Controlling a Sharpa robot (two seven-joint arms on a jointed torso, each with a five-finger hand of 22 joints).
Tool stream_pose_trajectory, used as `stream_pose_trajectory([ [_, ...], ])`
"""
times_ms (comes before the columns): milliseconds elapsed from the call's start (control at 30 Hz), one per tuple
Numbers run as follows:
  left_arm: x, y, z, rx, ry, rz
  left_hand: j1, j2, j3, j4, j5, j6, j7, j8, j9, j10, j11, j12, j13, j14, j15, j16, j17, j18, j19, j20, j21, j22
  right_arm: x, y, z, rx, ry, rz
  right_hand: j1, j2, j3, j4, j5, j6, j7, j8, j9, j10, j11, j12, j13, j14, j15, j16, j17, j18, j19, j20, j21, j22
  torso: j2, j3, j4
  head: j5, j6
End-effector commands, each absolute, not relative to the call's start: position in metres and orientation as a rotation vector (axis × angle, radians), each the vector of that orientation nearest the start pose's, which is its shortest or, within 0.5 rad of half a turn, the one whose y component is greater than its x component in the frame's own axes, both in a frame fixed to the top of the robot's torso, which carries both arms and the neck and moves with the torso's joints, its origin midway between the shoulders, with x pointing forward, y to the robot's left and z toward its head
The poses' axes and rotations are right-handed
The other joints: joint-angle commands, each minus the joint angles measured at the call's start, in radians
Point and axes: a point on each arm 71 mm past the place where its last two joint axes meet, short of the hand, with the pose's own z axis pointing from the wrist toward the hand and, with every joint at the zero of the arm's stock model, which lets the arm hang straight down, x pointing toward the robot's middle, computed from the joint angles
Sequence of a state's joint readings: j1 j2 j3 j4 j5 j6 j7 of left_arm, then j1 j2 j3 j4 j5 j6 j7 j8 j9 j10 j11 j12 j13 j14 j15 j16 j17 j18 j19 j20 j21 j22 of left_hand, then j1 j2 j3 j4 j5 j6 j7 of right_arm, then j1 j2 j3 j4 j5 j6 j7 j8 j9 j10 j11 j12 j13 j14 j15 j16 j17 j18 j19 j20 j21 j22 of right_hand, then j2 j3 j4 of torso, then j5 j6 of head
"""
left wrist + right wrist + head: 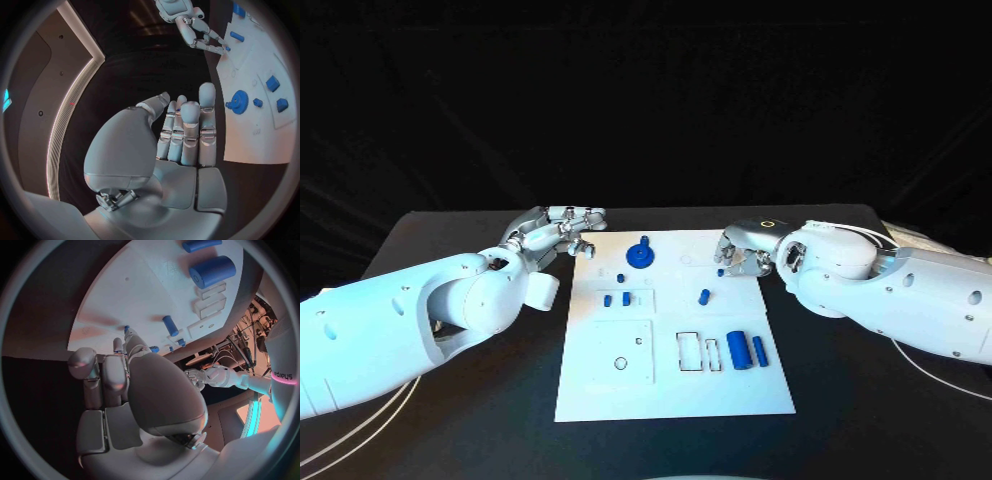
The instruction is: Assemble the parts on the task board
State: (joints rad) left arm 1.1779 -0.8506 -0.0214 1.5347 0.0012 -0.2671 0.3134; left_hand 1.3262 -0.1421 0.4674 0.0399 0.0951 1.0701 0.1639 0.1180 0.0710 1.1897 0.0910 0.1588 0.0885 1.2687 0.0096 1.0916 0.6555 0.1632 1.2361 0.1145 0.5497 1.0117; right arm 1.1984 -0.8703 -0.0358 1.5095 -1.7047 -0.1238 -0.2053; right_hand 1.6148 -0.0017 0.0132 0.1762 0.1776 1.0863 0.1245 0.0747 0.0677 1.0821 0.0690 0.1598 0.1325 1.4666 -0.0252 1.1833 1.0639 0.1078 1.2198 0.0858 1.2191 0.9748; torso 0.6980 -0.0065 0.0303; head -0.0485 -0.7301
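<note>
table (473,420): a black table under everything, dark all round.
task board (675,390): a white plate lying flat in the middle of the table, between the two arms, so either hand can reach it; it carries shallow outlined recesses, which look like seats for the parts.
left hand (557,233): at the board's far left corner, just off its edge and above the table. the left wrist view (181,135) shows its fingers straight and pressed side by side with the thumb alongside; no part sits between the fingertips, so the hand is empty.
right hand (744,255): at the board's far right edge, fingers curled down towards the surface. a small blue tip peeks out by its fingertips in the right wrist view (125,370); whether it is pinched or just lying beyond them is unclear.
blue gear (640,254): a round toothed piece near the board's far edge, between the two hands.
large blue cylinder (738,350): lying on its side towards the board's right, with a slimmer blue peg (760,350) just beside it, next to the outlined slots.
small blue pieces (617,299): three short ones left of centre, another (705,295) to their right, loose on the board, apparently not yet seated.
</note>
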Motion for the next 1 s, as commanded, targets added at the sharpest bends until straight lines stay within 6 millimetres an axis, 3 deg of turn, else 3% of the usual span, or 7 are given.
stream_pose_trajectory([
  [33,0.484,0.207,-0.185,-1.199,1.464,-1.587,0.003,0.006,-0.010,-0.001,0.005,-0.004,0.001,0.005,-0.001,-0.005,-0.001,0.004,0.001,-0.006,0.000,-0.005,-0.004,0.018,-0.006,-0.003,-0.007,-0.004,0.486,-0.216,-0.200,-0.414,1.797,0.354,-0.001,-0.010,0.013,0.000,-0.003,0.008,0.000,-0.006,0.000,0.010,0.000,-0.005,-0.007,0.016,-0.007,-0.004,-0.001,0.017,0.000,-0.009,-0.005,-0.001,0.000,0.0014,0.0004,0.001,-0.004],
  [1000,0.484,0.210,-0.187,-1.192,1.491,-1.549,0.020,0.013,-0.019,-0.011,0.007,-0.004,0.001,0.009,-0.001,-0.010,-0.001,0.013,0.002,-0.019,-0.001,-0.021,-0.037,0.020,-0.008,-0.004,-0.031,-0.020,0.489,-0.211,-0.216,-0.454,1.859,0.314,-0.002,-0.021,0.106,-0.008,-0.010,0.032,0.001,-0.005,0.001,0.048,-0.002,-0.021,-0.067,0.019,-0.004,-0.008,-0.003,0.016,0.004,-0.009,-0.005,0.002,-0.001,0.0015,0.0022,-0.003,-0.017],
])
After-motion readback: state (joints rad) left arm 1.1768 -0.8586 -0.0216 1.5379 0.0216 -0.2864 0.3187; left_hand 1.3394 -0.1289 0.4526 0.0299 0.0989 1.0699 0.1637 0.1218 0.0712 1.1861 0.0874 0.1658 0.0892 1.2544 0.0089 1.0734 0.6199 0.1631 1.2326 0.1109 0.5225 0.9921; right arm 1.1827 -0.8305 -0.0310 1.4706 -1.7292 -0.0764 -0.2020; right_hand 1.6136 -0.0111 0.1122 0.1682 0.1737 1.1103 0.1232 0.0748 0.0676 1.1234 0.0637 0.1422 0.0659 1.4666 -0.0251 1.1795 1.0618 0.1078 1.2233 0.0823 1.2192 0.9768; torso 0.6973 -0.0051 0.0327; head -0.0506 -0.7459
